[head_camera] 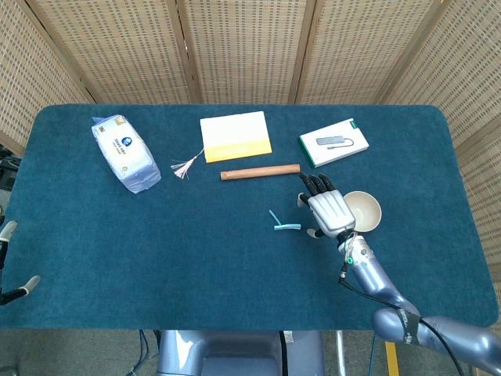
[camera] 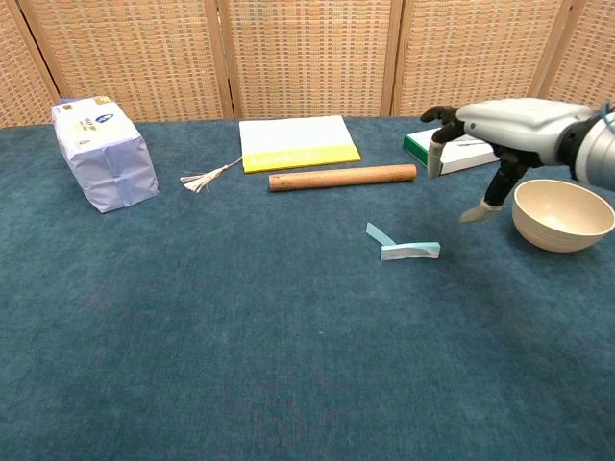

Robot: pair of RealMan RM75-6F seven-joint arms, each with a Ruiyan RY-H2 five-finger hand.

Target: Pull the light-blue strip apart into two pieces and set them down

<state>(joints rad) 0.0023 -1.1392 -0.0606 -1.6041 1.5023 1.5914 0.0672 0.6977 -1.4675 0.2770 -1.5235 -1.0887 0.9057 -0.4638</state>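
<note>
Nothing of the task is done as far as the pictures show: the light-blue strip [head_camera: 284, 223] lies untouched on the desk [head_camera: 196, 266], in one bent piece as best I can tell at this size, a short way toward the robot from the wooden rod [head_camera: 260, 171] and left of the bowl [head_camera: 362, 210]. The right hand [head_camera: 329, 210] hovers just right of the strip, between it and the bowl, with its fingers [camera: 434, 152] spread and holding nothing. The left hand [head_camera: 14, 266] shows only as fingertips at the desk's left edge, well apart from the strip; whether it is spread or curled I cannot tell. Left to do, by my judgement: grip the strip with both hands, pull it into two, and lay both pieces down.
</note>
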